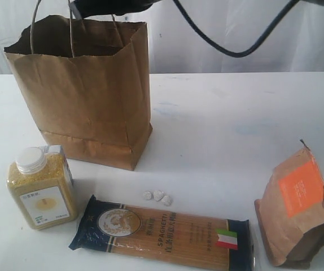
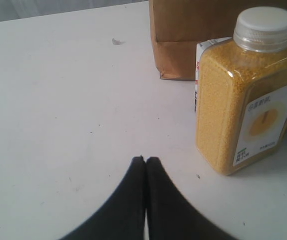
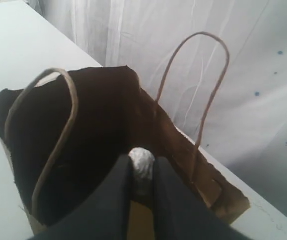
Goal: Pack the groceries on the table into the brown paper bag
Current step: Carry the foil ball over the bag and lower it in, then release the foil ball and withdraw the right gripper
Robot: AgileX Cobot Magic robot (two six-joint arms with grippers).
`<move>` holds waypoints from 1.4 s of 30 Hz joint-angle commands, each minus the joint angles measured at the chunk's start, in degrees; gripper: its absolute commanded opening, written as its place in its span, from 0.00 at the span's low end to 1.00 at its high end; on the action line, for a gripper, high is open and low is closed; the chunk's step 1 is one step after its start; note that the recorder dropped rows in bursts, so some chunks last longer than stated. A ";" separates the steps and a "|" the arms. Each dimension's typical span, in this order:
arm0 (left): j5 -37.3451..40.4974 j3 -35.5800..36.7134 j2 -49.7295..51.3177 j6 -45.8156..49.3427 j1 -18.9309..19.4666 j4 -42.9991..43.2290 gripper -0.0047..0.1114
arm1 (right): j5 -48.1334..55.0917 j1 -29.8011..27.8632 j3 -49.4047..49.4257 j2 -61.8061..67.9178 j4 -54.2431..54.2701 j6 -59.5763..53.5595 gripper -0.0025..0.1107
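A white table point(image 1: 224, 113) seen from the front, with a white curtain behind it. A tall creased brown paper bag point(image 1: 88, 96) stands open at the back left, its two thin cord handles sticking up. The right arm reaches across the top of the scene to just above the bag, with a black cable point(image 1: 235, 51) looping behind it. In the right wrist view, the right gripper point(image 3: 141, 163) is clamped on a small white bit point(image 3: 142, 156), held over the dark open mouth of the bag between the two handles. In front of the bag, on the left, stands a yellow-grain bottle with a white cap point(image 1: 40, 189). A small white carton point(image 1: 55, 149) sits just behind it and is mostly hidden. A blue-ended spaghetti packet point(image 1: 162, 231) lies flat along the front edge. Three small white bits point(image 1: 157, 196) rest on the table just behind the packet. An orange-labelled brown pouch point(image 1: 297, 209) stands at the front right, well apart from the bag. In the left wrist view, the left gripper point(image 2: 145, 161) sits well above bare table near the bottle, its black fingers pressed together on nothing.
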 commanded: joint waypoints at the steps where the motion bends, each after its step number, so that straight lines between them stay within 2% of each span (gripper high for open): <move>1: -0.25 0.15 -0.28 0.14 0.22 -0.05 0.04 | 2.97 0.35 -2.98 2.80 -0.51 -0.42 0.09; 3: -0.25 0.15 -0.28 0.14 0.22 -0.05 0.04 | 3.54 0.35 -3.53 3.40 -0.61 -0.42 0.20; 7: -0.25 0.15 -0.28 0.14 0.22 -0.05 0.04 | 3.52 0.35 -3.63 3.06 -0.72 -0.42 0.48; 9: -0.25 0.15 -0.28 0.14 0.22 -0.05 0.04 | 3.52 0.35 -3.63 2.55 -0.72 -0.42 0.53; 17: -0.25 0.15 -0.28 0.14 0.22 -0.05 0.04 | 7.85 0.35 -3.63 -2.40 -1.60 -0.42 0.53; 24: -0.25 0.15 -0.28 0.14 0.22 -0.05 0.04 | 22.47 0.24 -3.42 -7.08 -12.73 1.88 0.49; 28: -0.25 0.15 -0.28 0.14 0.22 -0.05 0.04 | 24.70 0.24 -0.45 -10.16 -17.15 5.22 0.48; 32: -0.25 0.15 -0.28 0.14 0.22 -0.05 0.04 | 23.58 -0.22 10.32 -16.89 -17.79 8.76 0.48; 37: -0.25 0.15 -0.28 0.14 0.22 -0.05 0.04 | 15.31 -0.22 31.62 -27.95 -17.61 18.26 0.48; 42: -0.25 0.15 -0.28 0.14 0.22 -0.05 0.04 | 8.72 -0.12 45.08 -29.46 -13.15 19.55 0.48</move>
